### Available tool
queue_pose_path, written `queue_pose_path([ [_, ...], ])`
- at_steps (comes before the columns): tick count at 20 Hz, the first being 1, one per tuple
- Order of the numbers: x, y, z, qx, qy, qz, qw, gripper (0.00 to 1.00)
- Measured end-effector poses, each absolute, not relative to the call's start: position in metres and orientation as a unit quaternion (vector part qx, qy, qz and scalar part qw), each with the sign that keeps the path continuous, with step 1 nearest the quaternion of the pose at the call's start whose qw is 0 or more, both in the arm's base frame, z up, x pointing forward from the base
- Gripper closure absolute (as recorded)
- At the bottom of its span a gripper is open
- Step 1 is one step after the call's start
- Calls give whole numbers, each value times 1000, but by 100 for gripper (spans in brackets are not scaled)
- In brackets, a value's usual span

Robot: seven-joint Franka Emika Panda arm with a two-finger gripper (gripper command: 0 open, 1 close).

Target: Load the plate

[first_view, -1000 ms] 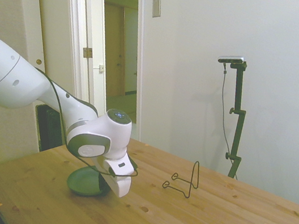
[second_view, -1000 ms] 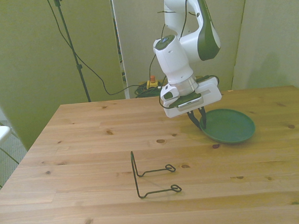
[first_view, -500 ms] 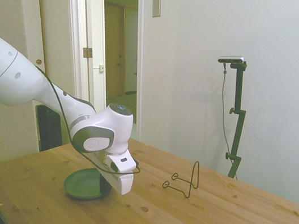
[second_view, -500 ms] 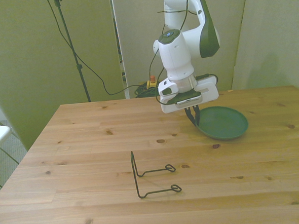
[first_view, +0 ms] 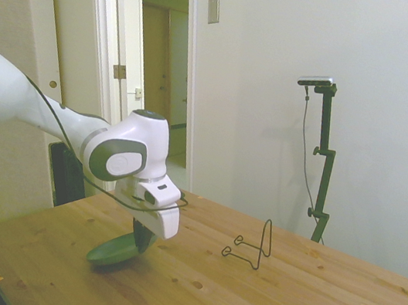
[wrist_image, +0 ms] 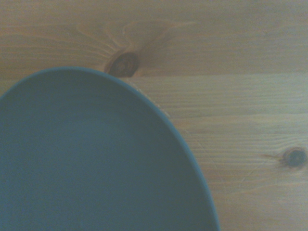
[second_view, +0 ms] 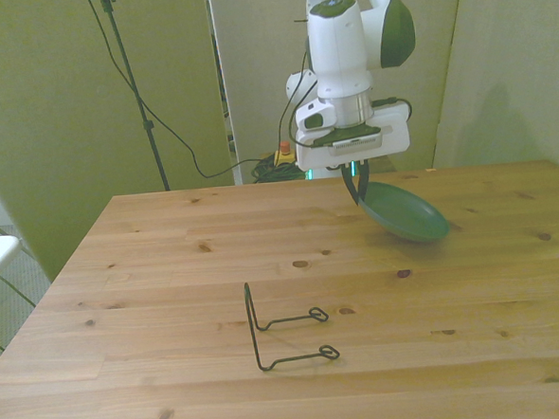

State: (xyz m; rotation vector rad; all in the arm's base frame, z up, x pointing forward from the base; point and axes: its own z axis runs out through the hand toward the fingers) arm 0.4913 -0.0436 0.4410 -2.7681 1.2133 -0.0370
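Green plate [second_view: 403, 211] is up off the desk [second_view: 169, 273] now, pinched at its rim by the gripper [second_view: 356, 188] and hanging tilted, low edge pointing to the front view's right. In the side view it looks clear of the wood or just barely above it, can't say 100%. Wrist cam shows mostly plate [wrist_image: 91, 159] w/ desk planks behind it.

Wire stand [second_view: 285, 328] sits well apart from the plate, nearer the front edge of the desk, upright loop at one end and two prongs flat along the wood. I'd guess "load" means dropping the plate into that stand.

To do this bit well imo: get more height first so the low rim doesn't drag — then carry it over slow, since a rim-only pinch on a shallow plate could let it swing or slip. Prob wants turning closer to vertical before it goes down between loop and prongs, and the stand looks light, so a nudge could shove it.

Contents: plate is bare, nothing on it. Stand has nothing in it either.
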Motion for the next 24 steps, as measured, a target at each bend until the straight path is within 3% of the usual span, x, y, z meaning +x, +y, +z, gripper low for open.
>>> queue_pose_path([
  [12, 539, -91, 572, -909, 406, -52, -81, 100],
  [24, 636, -171, 594, -874, 426, -88, -216, 100],
])
